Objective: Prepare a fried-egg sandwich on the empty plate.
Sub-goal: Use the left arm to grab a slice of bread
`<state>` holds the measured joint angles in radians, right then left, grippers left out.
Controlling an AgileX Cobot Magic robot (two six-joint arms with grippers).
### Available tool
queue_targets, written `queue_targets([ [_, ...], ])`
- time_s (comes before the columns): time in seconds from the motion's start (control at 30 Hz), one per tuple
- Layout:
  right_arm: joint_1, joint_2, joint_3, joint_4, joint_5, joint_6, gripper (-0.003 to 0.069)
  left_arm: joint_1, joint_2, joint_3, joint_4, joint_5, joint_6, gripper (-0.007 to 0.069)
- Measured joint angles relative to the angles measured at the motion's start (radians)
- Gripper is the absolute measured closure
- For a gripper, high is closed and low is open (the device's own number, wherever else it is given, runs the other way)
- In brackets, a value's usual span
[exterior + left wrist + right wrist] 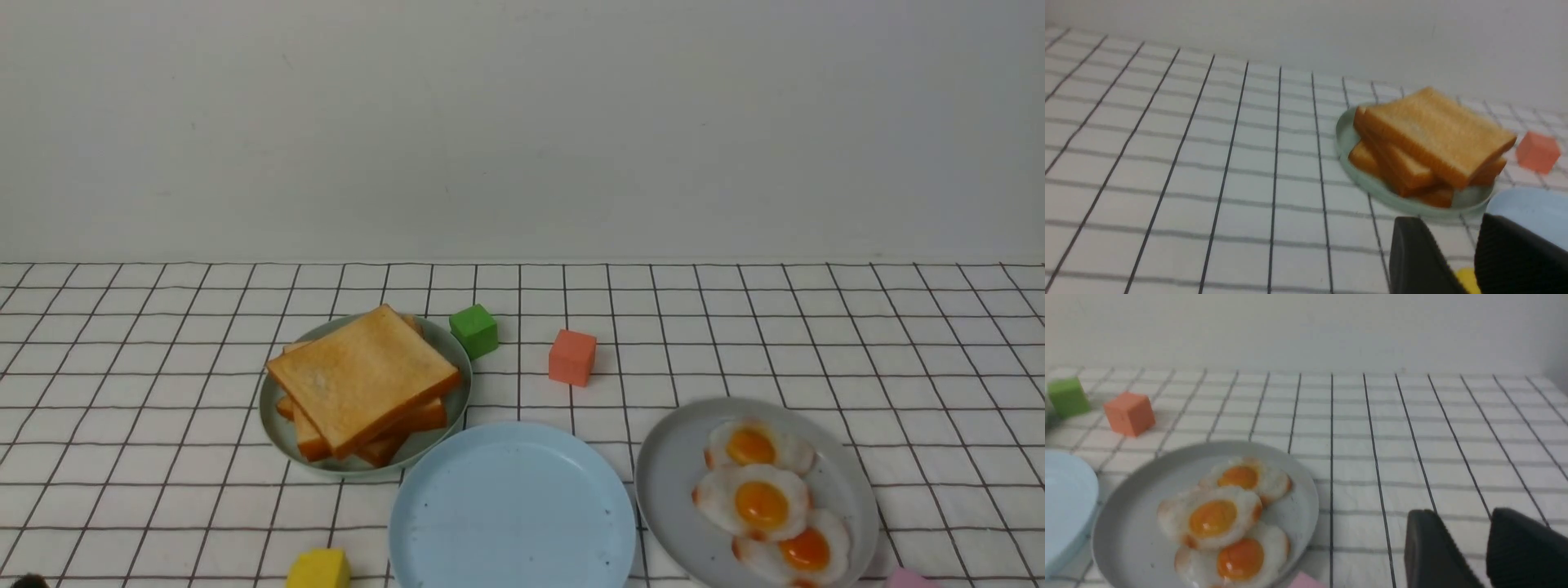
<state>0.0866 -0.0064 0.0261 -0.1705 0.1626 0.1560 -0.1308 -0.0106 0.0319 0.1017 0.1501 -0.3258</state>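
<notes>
While neither of my grippers shows in the front view, the light-blue plate (512, 506) lies bare at the near middle of the checked cloth (898, 343). Taking that plate as the dial's centre, the toast pile (363, 376) on the pale green plate (277, 425) sits at ten o'clock. The grey plate (669, 482) with three fried eggs (761, 502) lies just beside it at three o'clock. A green block (473, 331) stands at twelve, an orange block (571, 357) at one and a yellow block (318, 569) at eight.

From the left wrist, my left gripper (1453, 228) has its fingers spread with nothing between them, well above the cloth. The toast pile lies beyond, with the blue plate's rim near it. A yellow patch low in the gap is probably the yellow block.

From the right wrist, my right gripper (1464, 516) is likewise spread and empty above bare cloth, near the grey plate of eggs.
</notes>
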Motion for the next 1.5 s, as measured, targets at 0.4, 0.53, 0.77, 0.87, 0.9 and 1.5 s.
queue_targets([
  [0.4, 0.001, 0.000, 0.000, -0.002, -0.151, 0.002, 0.0418, 0.000, 0.000, 0.000, 0.004, -0.150, 0.000, 0.0386],
  [0.53, 0.001, 0.000, 0.000, 0.038, -0.277, 0.156, 0.0418, 0.000, 0.000, 0.000, -0.030, -0.239, -0.062, 0.0386],
  [0.77, 0.001, 0.014, -0.048, 0.063, -0.593, 0.442, 0.0418, 0.000, 0.000, -0.063, -0.089, -0.440, -0.308, 0.0386],
  [0.87, 0.001, 0.071, -0.212, 0.064, -0.542, 0.534, 0.0418, 0.000, 0.024, -0.236, -0.089, -0.318, -0.342, 0.0386],
  [0.9, 0.001, 0.095, -0.286, 0.063, -0.495, 0.558, 0.0418, 0.000, 0.047, -0.308, -0.089, -0.278, -0.344, 0.0386],
  [1.5, 0.001, 0.686, -0.763, -0.337, 0.232, 0.636, 0.0418, 0.000, 0.877, -0.859, -0.078, 0.475, -0.343, 0.0386],
])
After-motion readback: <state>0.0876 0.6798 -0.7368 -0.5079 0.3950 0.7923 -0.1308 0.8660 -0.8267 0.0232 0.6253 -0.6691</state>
